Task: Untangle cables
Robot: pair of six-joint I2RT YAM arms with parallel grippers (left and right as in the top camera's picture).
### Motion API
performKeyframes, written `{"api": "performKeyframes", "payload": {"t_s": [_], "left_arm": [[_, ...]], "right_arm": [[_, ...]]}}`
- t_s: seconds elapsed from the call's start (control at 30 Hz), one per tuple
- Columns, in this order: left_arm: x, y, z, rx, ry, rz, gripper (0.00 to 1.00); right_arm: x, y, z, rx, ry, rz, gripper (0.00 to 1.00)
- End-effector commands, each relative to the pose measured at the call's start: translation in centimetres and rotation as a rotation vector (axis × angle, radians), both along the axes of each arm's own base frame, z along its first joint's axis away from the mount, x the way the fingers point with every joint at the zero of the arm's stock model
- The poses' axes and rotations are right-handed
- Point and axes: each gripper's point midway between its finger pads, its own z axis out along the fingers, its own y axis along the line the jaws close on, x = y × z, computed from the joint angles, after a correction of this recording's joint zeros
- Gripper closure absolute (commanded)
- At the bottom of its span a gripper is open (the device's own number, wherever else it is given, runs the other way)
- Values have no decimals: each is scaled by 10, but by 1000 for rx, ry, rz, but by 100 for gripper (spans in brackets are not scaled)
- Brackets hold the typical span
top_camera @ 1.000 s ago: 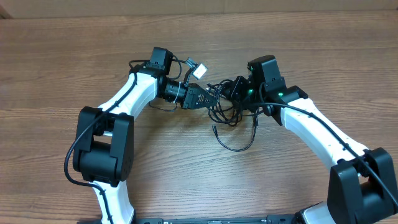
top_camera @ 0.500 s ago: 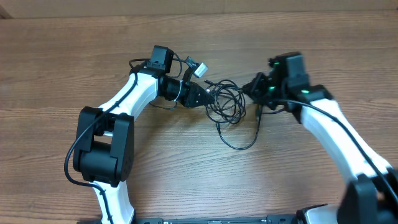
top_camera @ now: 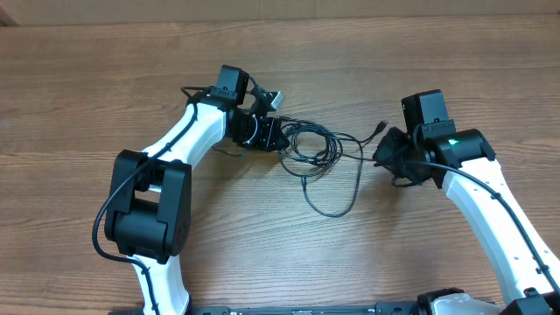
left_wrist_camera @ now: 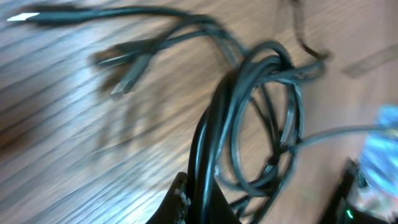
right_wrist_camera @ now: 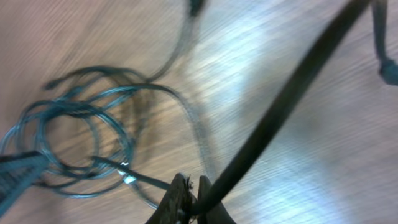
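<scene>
Pull-apart step: my left end effector is clamped on the cables coiled mid-tabletop, and my right end effector is pinched on one strand. Next, I reckon, that strand needs drawing out sideways without cinching the loops.

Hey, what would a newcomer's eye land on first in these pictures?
A tangle of thin black cables lies on the wooden table, mid-frame in the overhead view. The left fingers clamp the bundle's left edge, while the right fingers pinch one strand running off to its right.
</scene>
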Motion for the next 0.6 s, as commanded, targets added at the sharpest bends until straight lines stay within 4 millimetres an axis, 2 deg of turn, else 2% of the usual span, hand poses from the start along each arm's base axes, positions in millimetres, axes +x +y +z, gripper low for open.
{"api": "performKeyframes", "payload": {"t_s": [0.0,0.03,0.07,0.1,0.17,0.23,0.27,0.33,0.57], "left_arm": [[18,25,-9,143,3,146,96],[17,23,-7,129,5,141,96],[17,21,-6,120,9,137,96],[17,21,-6,120,8,137,96],[17,22,-6,122,0,127,96],[16,22,-7,127,-9,114,96],[17,25,-9,143,-9,120,95],[19,31,-12,187,-21,135,95],[18,49,-23,296,-27,146,95]], "right_arm": [[-8,-27,-1,-102,34,-100,96],[-13,-22,-2,-79,53,-87,95],[-17,-17,-3,-60,71,-76,84],[-23,-12,-5,-40,98,-63,65],[-37,-9,-8,-31,156,-43,43],[-52,-12,-10,-60,214,-14,12],[-59,-16,-11,-84,240,2,0],[-67,-26,-12,-131,273,-12,0],[-70,-22,-12,-101,287,-12,0]]}}
